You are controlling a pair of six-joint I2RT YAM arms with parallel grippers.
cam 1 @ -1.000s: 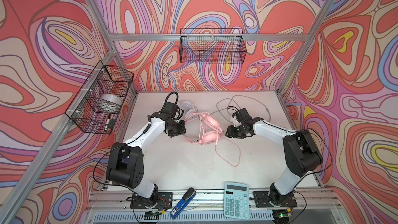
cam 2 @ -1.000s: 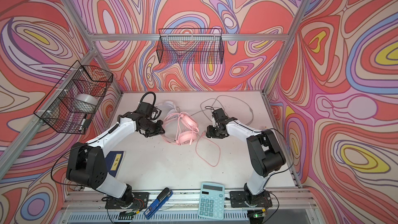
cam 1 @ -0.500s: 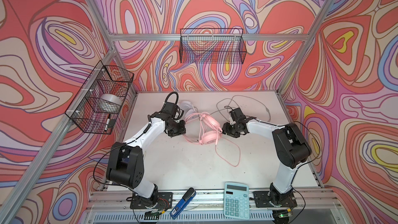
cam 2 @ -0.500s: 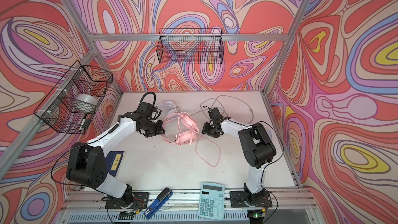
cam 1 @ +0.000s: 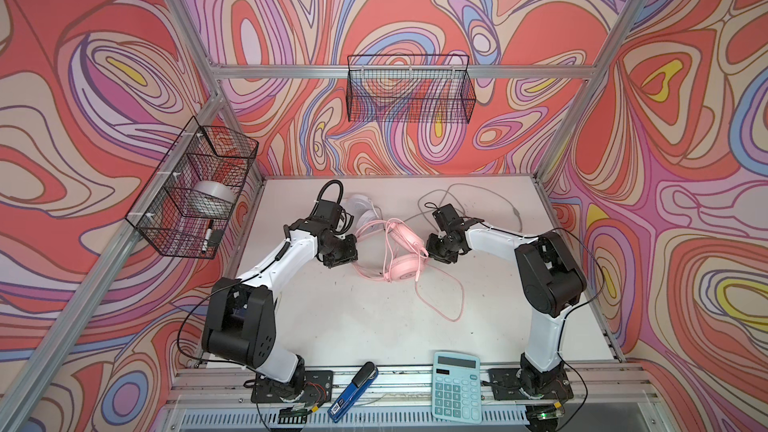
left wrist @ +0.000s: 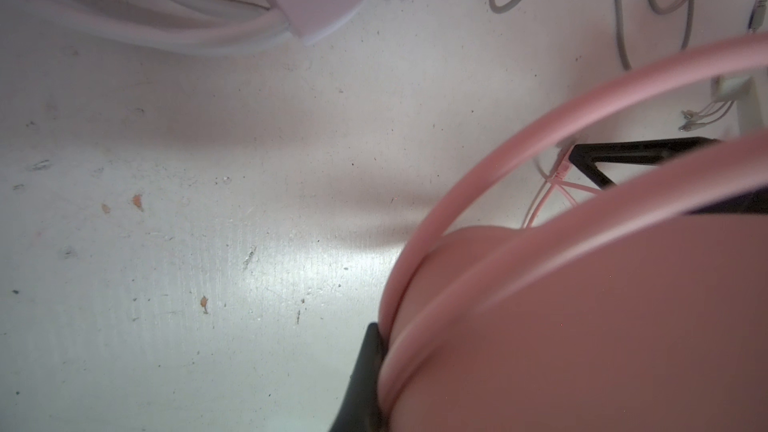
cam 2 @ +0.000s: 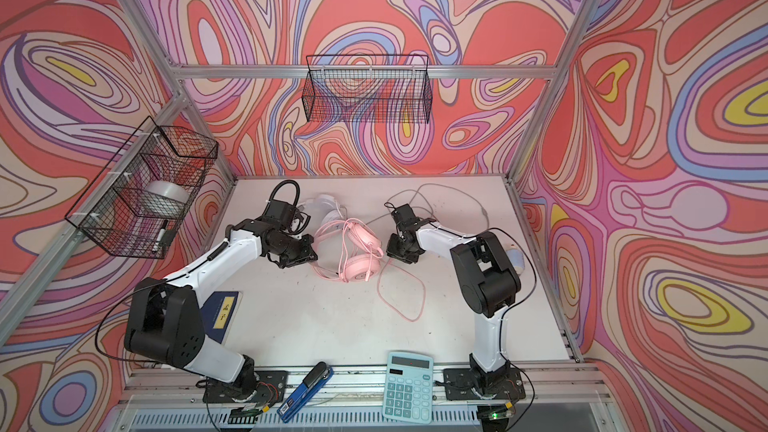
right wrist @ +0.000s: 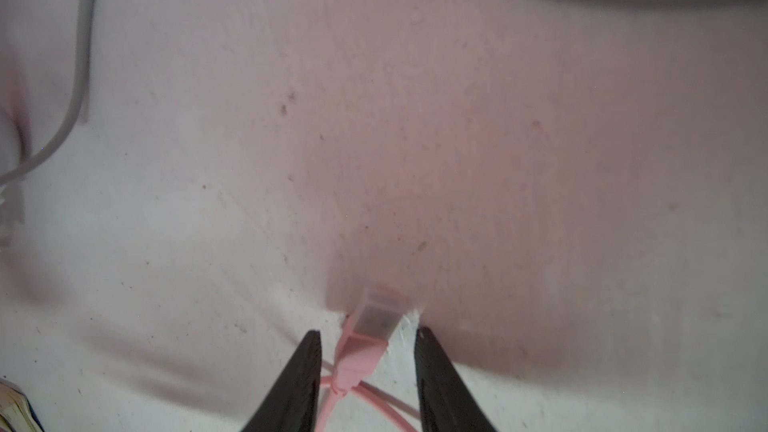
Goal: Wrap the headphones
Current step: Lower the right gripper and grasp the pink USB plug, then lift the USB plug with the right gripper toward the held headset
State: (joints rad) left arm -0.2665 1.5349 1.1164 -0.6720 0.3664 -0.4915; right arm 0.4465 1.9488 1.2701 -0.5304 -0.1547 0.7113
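Swirling pink and red walls surround a white bench (cam 1: pixel 332 326). Near its middle rests the pink headset (cam 1: pixel 405 268), its pink cord (cam 1: pixel 452 319) looping loose toward the front. Just behind sits the white headset (cam 1: pixel 360 206). Left tool (cam 1: pixel 343 254) is pressed together on the pink headset's band. Right tool (right wrist: pixel 368 332) is spread, straddling the cord's plug (right wrist: pixel 359 353) without touching it.
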